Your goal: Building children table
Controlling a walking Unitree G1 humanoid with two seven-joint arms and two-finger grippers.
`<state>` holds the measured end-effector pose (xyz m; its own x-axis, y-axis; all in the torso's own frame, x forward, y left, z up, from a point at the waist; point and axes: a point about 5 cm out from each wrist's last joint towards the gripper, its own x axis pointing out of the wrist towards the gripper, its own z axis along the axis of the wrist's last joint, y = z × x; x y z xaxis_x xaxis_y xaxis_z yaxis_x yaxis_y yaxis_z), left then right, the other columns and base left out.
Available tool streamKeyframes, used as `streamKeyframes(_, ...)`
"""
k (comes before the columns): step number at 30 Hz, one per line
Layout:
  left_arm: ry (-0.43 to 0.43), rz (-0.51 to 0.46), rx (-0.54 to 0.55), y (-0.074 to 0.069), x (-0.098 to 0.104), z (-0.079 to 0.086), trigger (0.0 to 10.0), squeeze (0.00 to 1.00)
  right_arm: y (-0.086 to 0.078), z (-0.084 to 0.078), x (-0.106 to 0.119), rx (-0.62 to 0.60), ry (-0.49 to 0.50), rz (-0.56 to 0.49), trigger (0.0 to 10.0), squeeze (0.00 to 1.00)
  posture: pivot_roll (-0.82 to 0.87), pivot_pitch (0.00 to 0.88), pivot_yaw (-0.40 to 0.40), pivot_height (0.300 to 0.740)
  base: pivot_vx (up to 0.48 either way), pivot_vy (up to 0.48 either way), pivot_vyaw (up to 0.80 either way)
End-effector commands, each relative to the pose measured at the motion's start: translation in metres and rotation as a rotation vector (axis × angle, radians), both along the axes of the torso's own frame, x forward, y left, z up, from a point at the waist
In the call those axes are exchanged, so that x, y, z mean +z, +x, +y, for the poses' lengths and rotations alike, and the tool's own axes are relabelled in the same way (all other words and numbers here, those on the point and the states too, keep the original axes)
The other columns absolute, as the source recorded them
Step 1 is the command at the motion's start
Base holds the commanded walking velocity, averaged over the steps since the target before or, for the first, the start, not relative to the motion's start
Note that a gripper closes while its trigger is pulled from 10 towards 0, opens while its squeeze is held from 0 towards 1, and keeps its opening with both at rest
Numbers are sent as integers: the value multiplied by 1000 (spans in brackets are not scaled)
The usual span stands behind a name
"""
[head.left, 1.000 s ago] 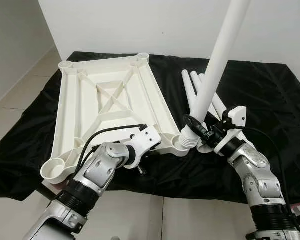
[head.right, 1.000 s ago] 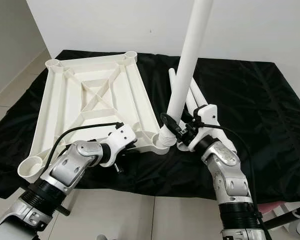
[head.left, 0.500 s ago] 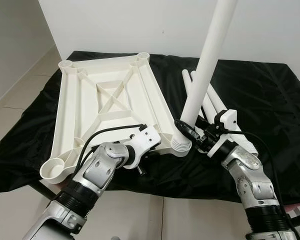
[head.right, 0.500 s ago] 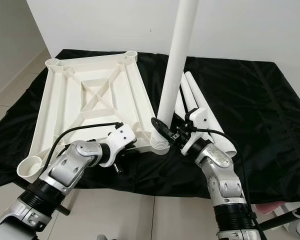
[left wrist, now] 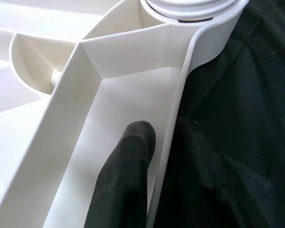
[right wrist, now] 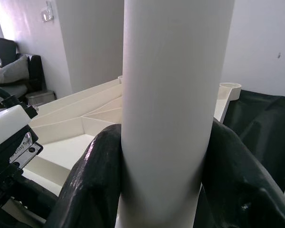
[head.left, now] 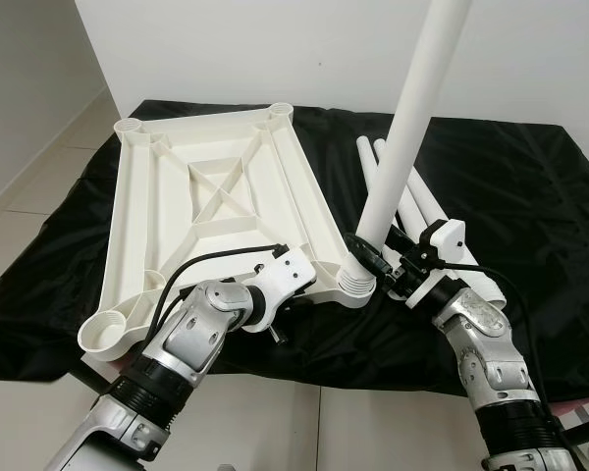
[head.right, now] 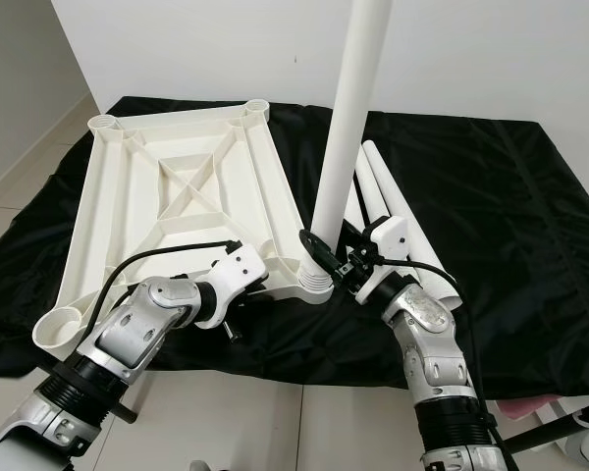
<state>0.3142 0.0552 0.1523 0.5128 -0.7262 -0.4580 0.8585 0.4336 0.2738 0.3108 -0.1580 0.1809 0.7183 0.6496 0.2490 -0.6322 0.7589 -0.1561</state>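
The white table top [head.left: 216,196] lies upside down on a black cloth, ribs up. My right gripper [head.left: 368,253] is shut on a long white leg [head.left: 412,118] close to its lower end. The leg stands nearly upright, leaning slightly right, with its threaded end [left wrist: 190,7] in the near right corner socket [head.left: 356,285]. In the right wrist view both fingers [right wrist: 92,180] wrap the leg [right wrist: 173,109]. My left gripper [left wrist: 164,161] is shut on the top's near rim beside that socket, one finger [left wrist: 128,175] inside the rim and the other outside.
Spare white legs [head.left: 422,201] lie on the black cloth [head.left: 530,177] just behind my right gripper. Open sockets sit at the near left [head.left: 108,334] and both far corners. A white wall stands behind, and tiled floor [head.left: 20,186] lies to the left.
My right gripper carried the leg leftward from beside the corner, set its threaded end into the near right socket and stood it more upright. The left arm stayed put.
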Motion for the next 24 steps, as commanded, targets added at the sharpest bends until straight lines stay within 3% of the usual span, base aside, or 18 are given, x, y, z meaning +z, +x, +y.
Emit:
streamKeyframes(1, -26, -32, -39, -4, 10, -6, 10000, 0, -1, -2, -29, -19, -56, 131, 10000, 0, -103, 113, 33, 740, 0, 0, 0)
streamKeyframes(12, -28, -32, -43, -6, 9, -6, 10000, 0, -10, 5, -40, 61, -136, 126, 10000, 0, -106, 107, 32, 740, 0, 0, 0)
streamKeyframes(24, -28, -31, -44, -6, 10, -7, 10000, 0, -12, 3, -44, 42, -146, 122, 10000, 0, -106, 122, 35, 740, 0, 0, 0)
